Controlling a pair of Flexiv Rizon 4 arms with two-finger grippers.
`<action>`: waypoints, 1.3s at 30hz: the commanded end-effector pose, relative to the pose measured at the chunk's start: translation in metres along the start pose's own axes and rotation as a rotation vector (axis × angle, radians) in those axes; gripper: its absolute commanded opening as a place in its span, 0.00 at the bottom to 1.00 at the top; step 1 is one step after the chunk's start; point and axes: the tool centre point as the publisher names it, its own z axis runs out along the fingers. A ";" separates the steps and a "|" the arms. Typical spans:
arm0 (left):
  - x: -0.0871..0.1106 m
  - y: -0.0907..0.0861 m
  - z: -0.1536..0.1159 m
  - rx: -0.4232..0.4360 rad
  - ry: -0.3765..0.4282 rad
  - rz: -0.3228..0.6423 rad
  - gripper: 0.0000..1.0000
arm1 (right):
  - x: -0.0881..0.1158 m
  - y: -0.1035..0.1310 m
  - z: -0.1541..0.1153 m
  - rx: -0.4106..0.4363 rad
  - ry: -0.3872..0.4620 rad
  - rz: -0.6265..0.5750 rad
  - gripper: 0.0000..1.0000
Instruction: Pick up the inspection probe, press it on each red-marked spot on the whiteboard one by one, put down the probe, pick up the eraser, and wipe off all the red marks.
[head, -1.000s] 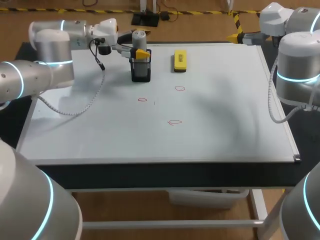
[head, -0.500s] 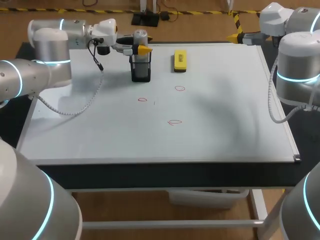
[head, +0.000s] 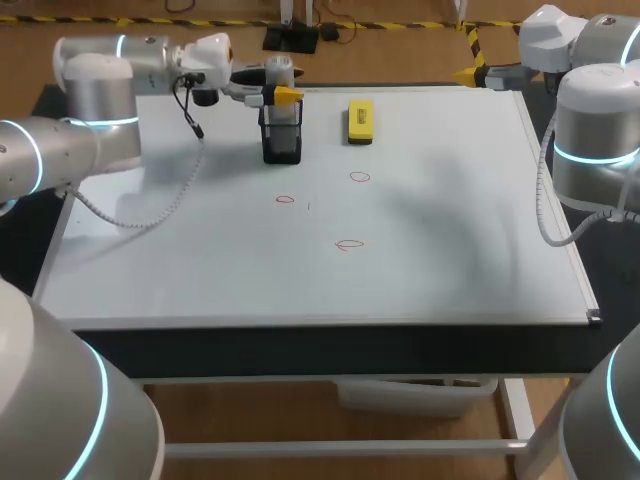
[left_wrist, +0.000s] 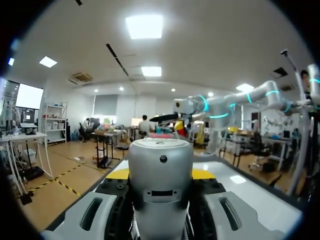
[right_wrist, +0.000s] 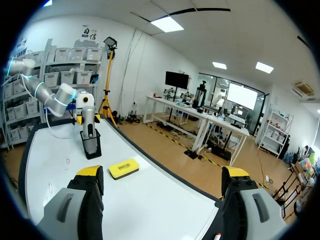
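The left gripper (left_wrist: 161, 175) is clamped on the inspection probe (left_wrist: 160, 160). In the left wrist view the silver cylinder fills the gap between the fingers, with a yellow tip showing on each side of it. In the head view this gripper comes in sideways at the far left part of the whiteboard (head: 450, 250), holding the probe near its top. The probe's lower end stands in the black holder (head: 281, 142).

Against the frame from a second ago, the left gripper sits a little higher. Its yellow tip then overlapped the holder's rim and now shows above it. The probe's top has risen only slightly (how far the probe has come out of the holder cannot be told).

The yellow eraser (head: 360, 120) lies on the board just right of the holder, in the same place as before. The three red marks (head: 349, 244) are also as they were, nearer the middle of the board.

The right gripper (right_wrist: 162, 172) is held off the far right corner with its fingers spread wide and nothing between them, and it has not shifted.
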 end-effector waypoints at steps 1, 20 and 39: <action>0.008 -0.011 0.000 -0.008 -0.008 0.005 0.00 | 0.000 0.000 0.000 0.003 0.001 0.000 1.00; 0.009 -0.036 -0.006 -0.025 0.002 0.022 0.00 | 0.000 0.000 0.000 0.003 0.001 0.000 1.00; 0.012 -0.071 -0.008 -0.008 -0.002 0.079 0.00 | 0.000 0.000 0.000 0.003 0.001 0.000 1.00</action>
